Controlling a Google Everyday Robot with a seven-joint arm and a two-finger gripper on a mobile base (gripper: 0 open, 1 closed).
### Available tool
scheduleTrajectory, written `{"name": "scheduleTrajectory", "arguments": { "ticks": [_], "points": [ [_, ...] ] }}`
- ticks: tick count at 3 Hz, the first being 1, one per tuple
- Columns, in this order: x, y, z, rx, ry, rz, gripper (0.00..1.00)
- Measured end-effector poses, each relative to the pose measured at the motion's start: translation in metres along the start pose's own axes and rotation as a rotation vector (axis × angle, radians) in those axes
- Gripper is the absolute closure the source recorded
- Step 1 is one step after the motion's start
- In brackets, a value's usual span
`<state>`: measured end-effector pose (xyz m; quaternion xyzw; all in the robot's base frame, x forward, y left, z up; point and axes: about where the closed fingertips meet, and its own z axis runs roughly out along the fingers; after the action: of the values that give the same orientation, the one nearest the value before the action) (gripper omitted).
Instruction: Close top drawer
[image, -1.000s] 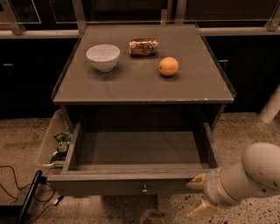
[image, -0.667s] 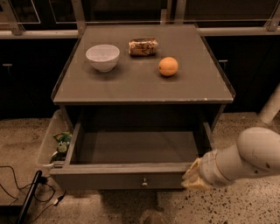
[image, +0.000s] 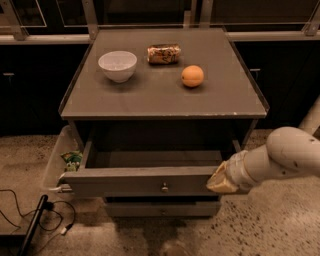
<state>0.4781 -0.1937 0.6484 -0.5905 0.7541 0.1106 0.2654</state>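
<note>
The top drawer (image: 145, 181) of the grey cabinet is partly pulled out, its flat front panel showing a small round metal knob (image: 164, 188) at centre. The inside of the tray (image: 155, 159) looks empty. My gripper (image: 220, 180) comes in from the right on a white arm (image: 285, 155) and presses against the right end of the drawer front.
On the cabinet top (image: 165, 95) stand a white bowl (image: 117, 65), a lying can (image: 163, 53) and an orange (image: 192, 76). A white bin (image: 62, 160) with a green packet stands left of the cabinet. Cables (image: 30, 215) lie on the floor at left. A lower drawer (image: 162, 209) sits below.
My gripper moved forward, toward the cabinet, at the drawer front's right end. The drawer has slid inward; less of its tray shows than before.
</note>
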Motion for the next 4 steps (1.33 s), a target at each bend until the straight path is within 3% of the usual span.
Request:
{"name": "scheduleTrajectory", "arguments": {
  "ticks": [1, 3, 4],
  "points": [
    [-0.0001, 0.0022, -0.0007, 0.0, 0.0, 0.0, 0.82],
    [-0.0001, 0.0023, -0.0006, 0.0, 0.0, 0.0, 0.36],
    [0.0027, 0.0067, -0.0013, 0.007, -0.017, 0.033, 0.13]
  ]
}}
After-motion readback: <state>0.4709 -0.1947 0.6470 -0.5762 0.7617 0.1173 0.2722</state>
